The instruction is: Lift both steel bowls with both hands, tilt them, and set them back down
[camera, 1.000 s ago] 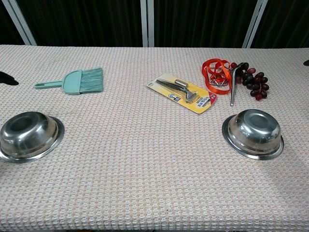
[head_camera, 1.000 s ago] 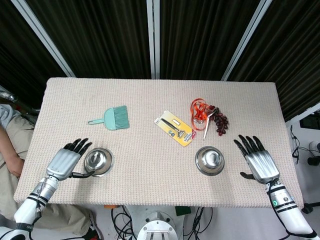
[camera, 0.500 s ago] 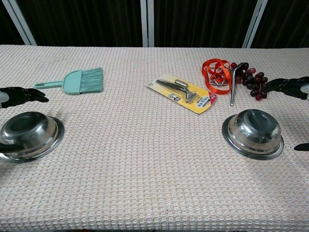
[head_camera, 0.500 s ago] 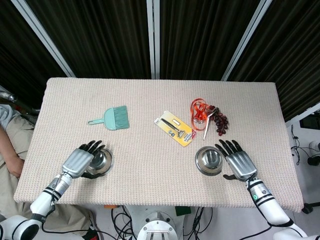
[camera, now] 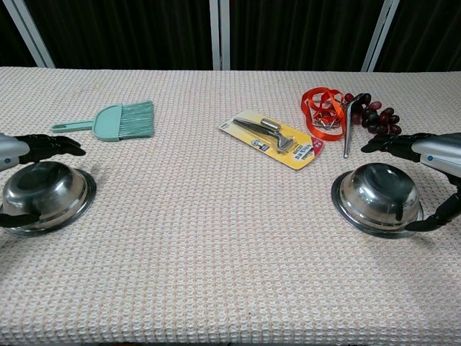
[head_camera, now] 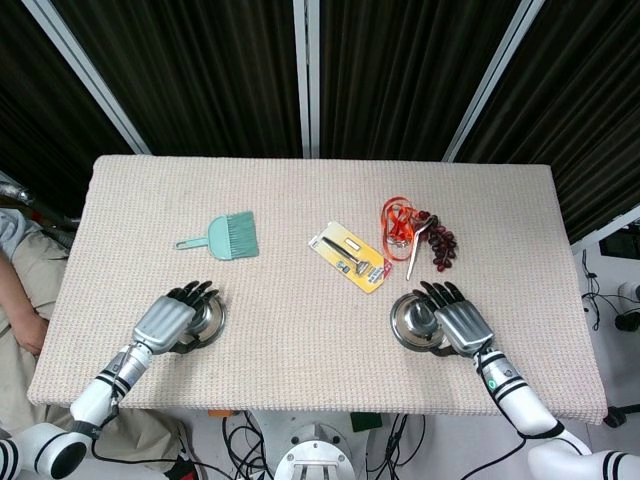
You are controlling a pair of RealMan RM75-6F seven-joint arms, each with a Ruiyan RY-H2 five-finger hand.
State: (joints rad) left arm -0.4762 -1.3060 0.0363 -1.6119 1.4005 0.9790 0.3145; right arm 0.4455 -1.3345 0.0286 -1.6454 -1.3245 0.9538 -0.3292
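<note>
Two upside-down steel bowls rest on the woven tablecloth. In the head view the left bowl [head_camera: 212,318] is half covered by my left hand [head_camera: 170,322], and my right hand [head_camera: 458,320] reaches over the right bowl [head_camera: 410,322]. From the chest view, the left hand [camera: 32,150] spreads its fingers above the far side of the left bowl [camera: 45,196], with the thumb at the near rim. The right hand [camera: 414,148] stands the same way around the right bowl [camera: 378,194]. Neither bowl is lifted, and a gap shows between fingers and steel.
A teal hand brush [head_camera: 228,237] lies behind the left bowl. A yellow carded tool [head_camera: 348,257] sits mid-table. An orange strap [head_camera: 396,222], dark grapes [head_camera: 441,245] and a metal handle [head_camera: 415,250] lie just behind the right bowl. A seated person [head_camera: 20,290] is at the left edge.
Both hands have moved inward from beside the bowls to over them, with fingers above and thumbs at the near rims. The left bowl has shifted slightly back; the right bowl has not moved.
</note>
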